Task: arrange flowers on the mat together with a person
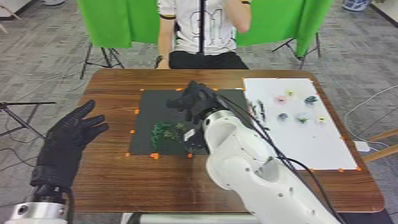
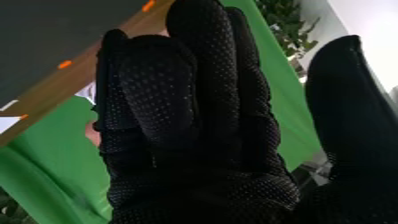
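My right hand (image 1: 188, 101) is over the upper middle of the black mat (image 1: 155, 107) in the head view, open, with nothing visible in it. Its black glove (image 2: 222, 100) shows fingers up in the right wrist view, thumb spread to the side. Green foliage (image 1: 162, 132) lies on the mat, left of my right wrist. On the white sheet (image 1: 311, 150) at the right are small blooms, among them a pink flower (image 1: 281, 99), a yellow flower (image 1: 290, 92) and a dark bluish flower (image 1: 310, 100). My left hand (image 1: 73, 131) stands open left of the mat.
The brown table (image 1: 111, 175) has orange tape marks around the mat and sheet. My right forearm (image 1: 244, 150) crosses the mat's right part and the sheet's left edge, hiding what is beneath. Black cables run along it. Green curtains (image 1: 111, 25) hang behind the table.
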